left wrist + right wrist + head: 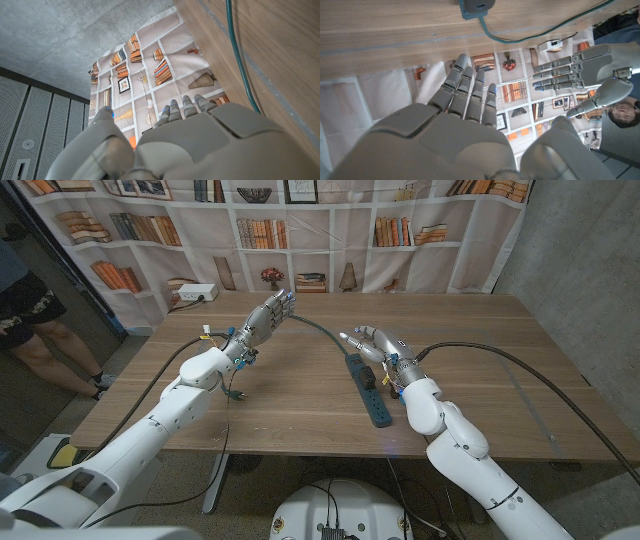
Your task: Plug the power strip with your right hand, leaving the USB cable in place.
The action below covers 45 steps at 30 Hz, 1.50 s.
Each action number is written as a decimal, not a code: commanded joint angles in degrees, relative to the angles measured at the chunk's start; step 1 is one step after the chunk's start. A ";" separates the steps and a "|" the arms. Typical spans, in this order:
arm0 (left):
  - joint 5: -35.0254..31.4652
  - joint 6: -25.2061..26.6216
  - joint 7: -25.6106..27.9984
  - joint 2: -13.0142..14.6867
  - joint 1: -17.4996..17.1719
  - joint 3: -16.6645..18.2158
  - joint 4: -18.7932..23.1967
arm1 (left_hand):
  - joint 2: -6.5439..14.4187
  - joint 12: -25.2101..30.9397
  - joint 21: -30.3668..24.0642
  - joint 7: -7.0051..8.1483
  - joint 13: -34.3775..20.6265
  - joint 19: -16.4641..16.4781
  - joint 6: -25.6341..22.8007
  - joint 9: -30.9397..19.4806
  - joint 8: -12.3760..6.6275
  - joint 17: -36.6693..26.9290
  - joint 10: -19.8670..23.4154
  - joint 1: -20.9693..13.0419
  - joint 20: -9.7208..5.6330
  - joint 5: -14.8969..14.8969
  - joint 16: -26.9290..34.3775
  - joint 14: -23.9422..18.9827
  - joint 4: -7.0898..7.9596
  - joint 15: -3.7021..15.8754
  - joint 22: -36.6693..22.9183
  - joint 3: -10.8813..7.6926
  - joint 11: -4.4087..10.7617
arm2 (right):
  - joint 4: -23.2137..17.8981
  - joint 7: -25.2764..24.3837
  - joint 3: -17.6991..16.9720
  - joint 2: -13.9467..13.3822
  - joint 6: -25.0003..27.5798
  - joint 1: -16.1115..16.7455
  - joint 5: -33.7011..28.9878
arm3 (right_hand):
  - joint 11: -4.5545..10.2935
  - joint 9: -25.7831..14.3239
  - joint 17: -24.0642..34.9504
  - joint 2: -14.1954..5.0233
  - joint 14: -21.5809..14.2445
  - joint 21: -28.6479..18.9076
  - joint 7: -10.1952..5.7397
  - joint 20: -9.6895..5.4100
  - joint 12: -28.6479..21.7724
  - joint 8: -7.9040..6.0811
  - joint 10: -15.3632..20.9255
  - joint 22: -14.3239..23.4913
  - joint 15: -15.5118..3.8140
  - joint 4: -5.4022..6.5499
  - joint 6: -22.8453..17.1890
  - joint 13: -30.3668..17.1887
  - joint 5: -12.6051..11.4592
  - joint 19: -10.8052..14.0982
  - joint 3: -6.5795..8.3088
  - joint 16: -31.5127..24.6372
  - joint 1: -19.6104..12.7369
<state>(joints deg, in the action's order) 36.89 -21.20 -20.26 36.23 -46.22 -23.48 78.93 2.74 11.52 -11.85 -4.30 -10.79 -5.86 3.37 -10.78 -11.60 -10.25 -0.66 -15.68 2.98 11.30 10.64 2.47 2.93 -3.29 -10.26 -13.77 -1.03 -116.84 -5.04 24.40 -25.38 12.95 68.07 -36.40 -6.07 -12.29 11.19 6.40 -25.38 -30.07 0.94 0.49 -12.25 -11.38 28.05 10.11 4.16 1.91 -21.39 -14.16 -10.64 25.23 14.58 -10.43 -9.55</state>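
power strip [369, 386] lies on table [500, 360] just beside our right hand [378, 346] | fingers spread, holding nothing | we judge strip rigid, light; cord [318, 330] stiff-springy | grip by plug body

Both arms raised over table. Left hand [265, 318] held high, fingers extended, empty. Right hand [378, 344] open, fingers spread, empty.
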 commanded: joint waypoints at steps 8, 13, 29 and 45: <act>-0.35 0.20 0.48 0.14 -0.08 -0.04 0.55 | -0.35 0.15 -0.12 -0.23 -0.11 -0.14 -0.46 -0.11 0.17 -0.11 0.01 -0.02 0.19 -0.25 -0.01 0.04 0.09 -0.16 -0.31 0.37 0.04 | 10.13 -8.40 0.92 -5.39 -22.95 -3.45 38.72 | -2.06 0.21 -0.18 0.61 3.14 2.18 2.09 0.14 0.96 0.57 -2.79 -0.23 1.15 0.14 2.55 0.92 -1.09 -1.11 -1.47 0.22 1.35; -0.46 0.37 0.85 0.10 -0.11 -0.06 0.66 | -0.34 0.14 -0.11 -0.23 -0.11 -0.15 -0.45 -0.11 0.18 -0.12 0.00 -0.03 0.20 -0.25 -0.02 0.07 0.10 -0.24 -0.31 0.40 0.10 | 10.79 -10.06 1.02 -5.72 -24.21 -3.39 40.15 | -2.11 0.26 -0.19 0.55 3.70 2.73 2.10 0.33 0.99 0.52 -3.16 -0.23 1.12 0.18 2.67 1.08 -1.20 -1.83 -1.58 0.24 1.45; -0.39 1.90 2.98 0.73 -1.29 0.32 2.80 | -0.34 0.13 -0.09 -0.23 -0.11 -0.22 -0.34 -0.11 0.23 -0.12 -0.03 -0.04 0.20 -0.26 -0.04 0.15 0.11 -0.12 -0.32 0.52 -0.03 | 12.37 -9.74 1.00 -6.43 -25.70 -3.83 47.47 | -2.12 0.43 -0.22 0.37 4.99 4.19 2.42 0.25 1.01 0.72 -4.22 -0.14 1.34 0.32 4.10 1.59 -1.46 -3.44 -1.98 0.15 1.87; 1.18 0.19 -2.00 0.34 -0.39 -0.22 1.57 | -0.36 0.16 -0.09 -0.29 -0.11 -0.23 -0.38 -0.12 0.22 -0.12 0.02 -0.04 0.21 -0.26 -0.04 0.19 0.13 -0.21 -0.32 0.65 0.07 | 7.76 -14.04 1.74 -7.63 -22.16 -1.88 44.64 | -1.72 0.53 -0.22 0.30 4.31 4.61 2.21 0.41 0.46 0.17 -3.45 -0.06 1.13 0.45 3.28 1.91 -1.57 -3.04 -2.33 -0.40 2.25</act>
<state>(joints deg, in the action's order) 36.95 -20.10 -19.57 36.74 -46.62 -23.24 80.99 2.58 11.52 -11.85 -4.30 -10.79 -5.86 3.37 -10.78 -11.60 -10.25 -0.66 -15.52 2.98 11.30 10.64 2.47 2.99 -3.29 -10.26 -13.36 -1.03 -107.15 -17.10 25.63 -32.49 -10.80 65.10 8.89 -8.04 -11.71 10.93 6.51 -20.69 -25.63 3.37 0.92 -11.45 -10.99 24.20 9.87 5.40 2.53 -17.68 -12.24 -11.97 21.94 12.41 -10.36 -7.72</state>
